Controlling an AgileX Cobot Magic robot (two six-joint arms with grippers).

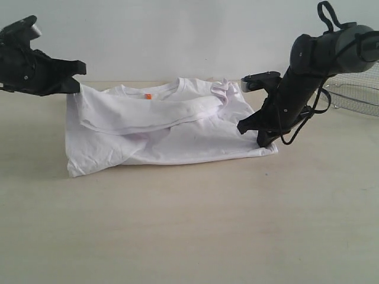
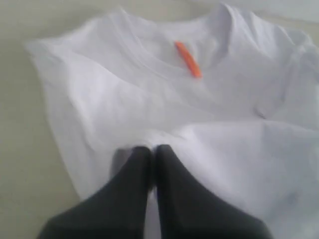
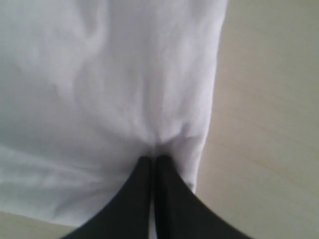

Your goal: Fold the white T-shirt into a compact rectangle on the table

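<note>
Tightly on T-shirt (image 1: 177, 145): left claw (image 2: 152, 149), right claw (image 3: 152, 158).

Left arm (image 1: 29, 65) matte black, angular; right arm (image 1: 308, 68) black with looped cables (image 1: 321, 14); fingers (image 2: 130, 184) dark, tapered

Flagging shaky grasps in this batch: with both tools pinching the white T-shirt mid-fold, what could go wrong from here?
1. The right tool pinches the white T-shirt right beside its edge, so the cloth could slip free.
2. The left tool holds its side raised while the right sits low by the table; the fold may land skewed.
3. The folded layer is bunched at its right end, which could leave a lumpy rectangle.
</note>
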